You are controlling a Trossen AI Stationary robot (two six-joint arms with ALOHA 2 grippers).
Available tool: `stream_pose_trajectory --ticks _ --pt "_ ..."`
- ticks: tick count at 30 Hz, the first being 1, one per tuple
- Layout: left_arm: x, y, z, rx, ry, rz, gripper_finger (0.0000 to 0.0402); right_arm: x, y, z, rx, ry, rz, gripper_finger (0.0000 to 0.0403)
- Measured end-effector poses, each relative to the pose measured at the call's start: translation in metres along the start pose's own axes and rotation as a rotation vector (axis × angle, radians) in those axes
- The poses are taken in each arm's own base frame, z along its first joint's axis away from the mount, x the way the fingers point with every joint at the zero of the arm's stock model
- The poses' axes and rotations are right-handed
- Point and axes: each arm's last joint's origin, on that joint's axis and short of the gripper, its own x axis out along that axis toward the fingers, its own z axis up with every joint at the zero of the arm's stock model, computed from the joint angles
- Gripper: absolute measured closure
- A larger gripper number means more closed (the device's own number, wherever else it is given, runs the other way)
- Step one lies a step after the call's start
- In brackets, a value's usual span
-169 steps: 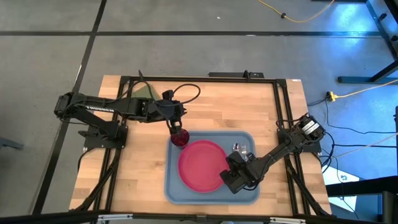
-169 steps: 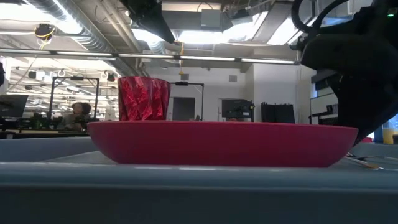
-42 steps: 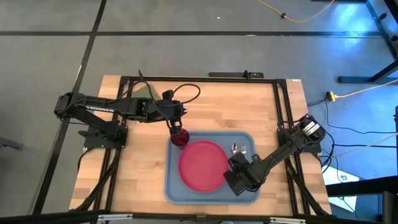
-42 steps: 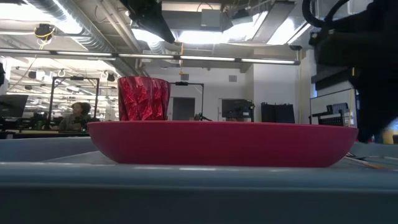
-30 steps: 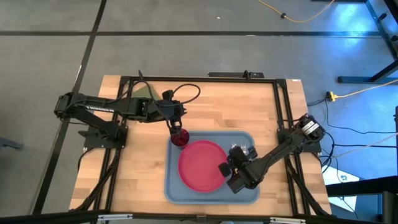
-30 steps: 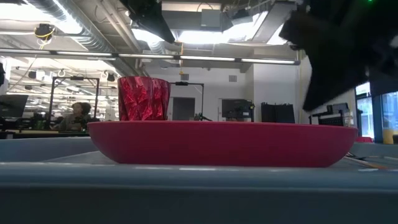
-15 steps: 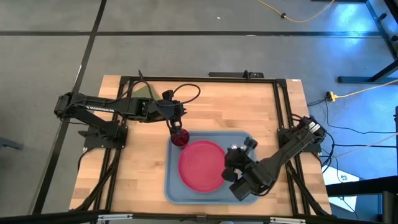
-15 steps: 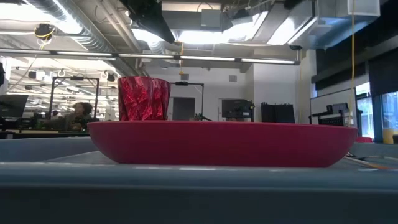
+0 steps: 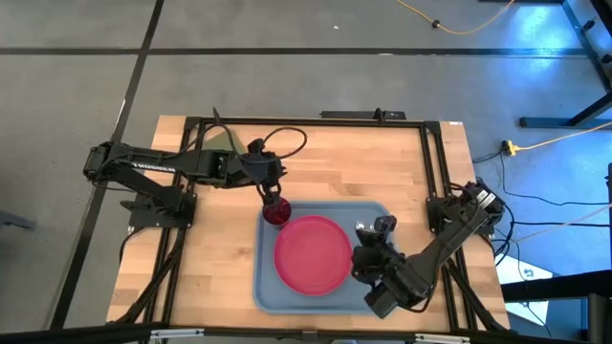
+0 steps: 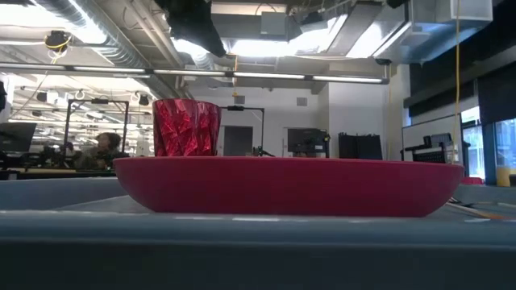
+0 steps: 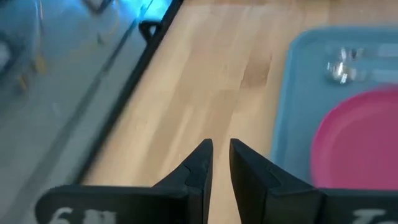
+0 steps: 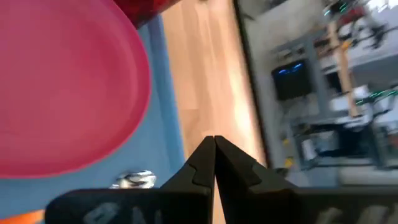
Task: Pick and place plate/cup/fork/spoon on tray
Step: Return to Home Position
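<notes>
**Tray nearly loaded – check cutlery, both arms over tray**

Near to far on the tray point(image 9: 268, 287):

- R gripper point(image 9: 368, 260) sits above the tray's near-right part, just beside the plate point(image 9: 312, 253); arm runs in from the table's right edge. Fingers pressed together, nothing between them (R wrist view).
- Plate lies flat mid-tray. You can count it done.
- Metal cutlery point(image 9: 366, 228) at far-right corner of tray, orange handle visible near R wrist. Can't tell fork from spoon, nor whether both are there – verify.
- Cup point(image 9: 276, 213) upright at far-left corner of tray, beside the plate.
- L gripper point(image 9: 271, 194) right over the cup; fingers nearly shut w/ narrow gap, empty in L wrist view.

Judgement: task close to complete.
</notes>
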Motion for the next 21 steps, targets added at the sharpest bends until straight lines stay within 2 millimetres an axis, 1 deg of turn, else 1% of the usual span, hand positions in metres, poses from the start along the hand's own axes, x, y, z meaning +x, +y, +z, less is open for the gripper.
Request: stream_pose_trajectory --ticks 1,2,3,5,6,8,10,12,14,15,17,19,21 --pt "0.000 0.000 -0.001 -0.083 0.010 0.000 0.0355 0.000 0.001 -0.002 -0.024 -0.009 -0.014 0.0389" --pt "0.000 0.000 -0.004 -0.127 0.036 0.001 0.0355 0.000 0.003 -0.005 -0.037 -0.025 -0.031 0.0389" --pt "-0.001 0.001 -0.008 -0.131 0.077 0.004 0.0355 0.000 0.004 -0.008 -0.052 -0.046 -0.050 0.0389" --pt "-0.004 0.003 -0.021 -0.109 0.206 0.012 0.0355 0.000 -0.001 -0.021 -0.067 -0.083 -0.085 0.0389" --pt "-0.008 0.005 -0.030 -0.097 0.291 0.031 0.0355 -0.002 -0.008 -0.029 -0.040 -0.104 -0.095 0.0389" --pt "-0.015 0.009 -0.047 -0.111 0.468 0.102 0.0355 -0.004 -0.024 -0.051 0.056 -0.143 -0.099 0.0389" --pt "-0.026 0.014 -0.063 -0.122 0.642 0.161 0.0355 -0.007 -0.045 -0.077 0.201 -0.183 -0.077 0.0389" --pt "-0.034 0.014 -0.070 -0.158 0.732 0.208 0.0355 -0.008 -0.068 -0.103 0.343 -0.238 -0.043 0.0389" --pt "-0.041 0.011 -0.072 -0.190 0.716 0.261 0.0355 -0.006 -0.085 -0.126 0.476 -0.324 0.000 0.0389" --pt "-0.049 0.010 -0.072 -0.192 0.678 0.273 0.0355 -0.003 -0.090 -0.137 0.529 -0.366 0.026 0.0389" --pt "-0.072 0.009 -0.070 -0.193 0.544 0.274 0.0355 0.004 -0.098 -0.158 0.640 -0.441 0.087 0.0389" --pt "-0.094 0.007 -0.072 -0.209 0.409 0.247 0.0355 0.015 -0.097 -0.177 0.730 -0.487 0.153 0.0389" --pt "-0.113 0.007 -0.079 -0.254 0.274 0.201 0.0355 0.028 -0.090 -0.196 0.800 -0.521 0.211 0.0389"
